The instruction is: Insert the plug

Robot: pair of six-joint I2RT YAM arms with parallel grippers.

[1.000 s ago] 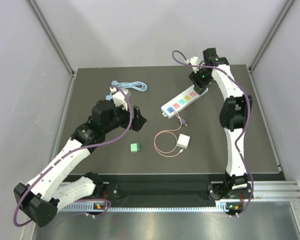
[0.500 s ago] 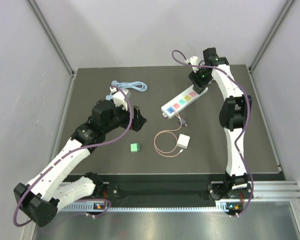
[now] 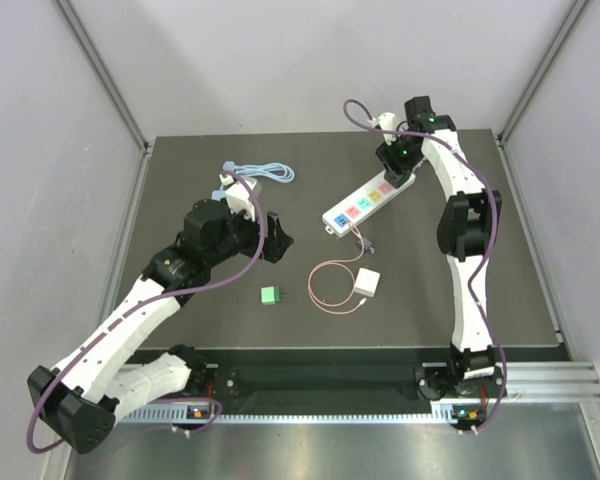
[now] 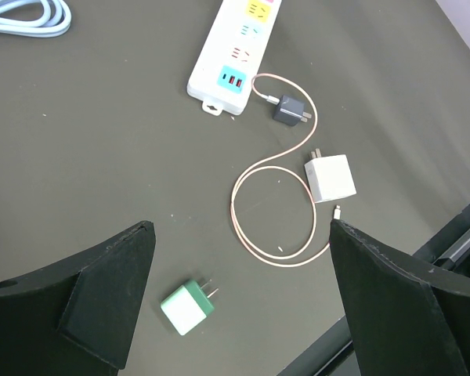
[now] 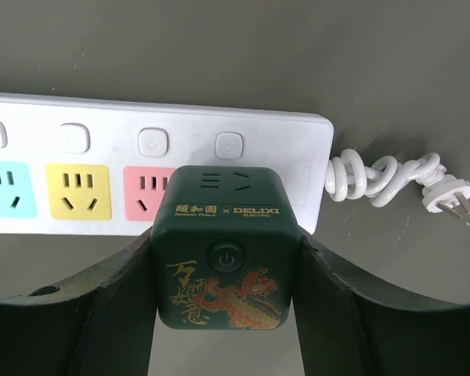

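My right gripper (image 5: 227, 270) is shut on a dark green cube plug (image 5: 227, 244) with a gold dragon print and a power button. It holds the cube over the right end of the white power strip (image 5: 313, 168), beside the pink socket (image 5: 145, 192). In the top view the right gripper (image 3: 400, 160) is at the strip's far end (image 3: 368, 200). My left gripper (image 4: 239, 313) is open and empty above the mat, with a small green plug (image 4: 186, 305) lying between its fingers below. In the top view the left gripper (image 3: 277, 240) hovers left of the strip.
A white charger (image 4: 330, 177) with a pink cable (image 4: 254, 227) and a small dark adapter (image 4: 290, 110) lie below the strip. A light blue cable (image 3: 258, 173) is coiled at the back left. The strip's white cord and plug (image 5: 446, 200) lie to its right.
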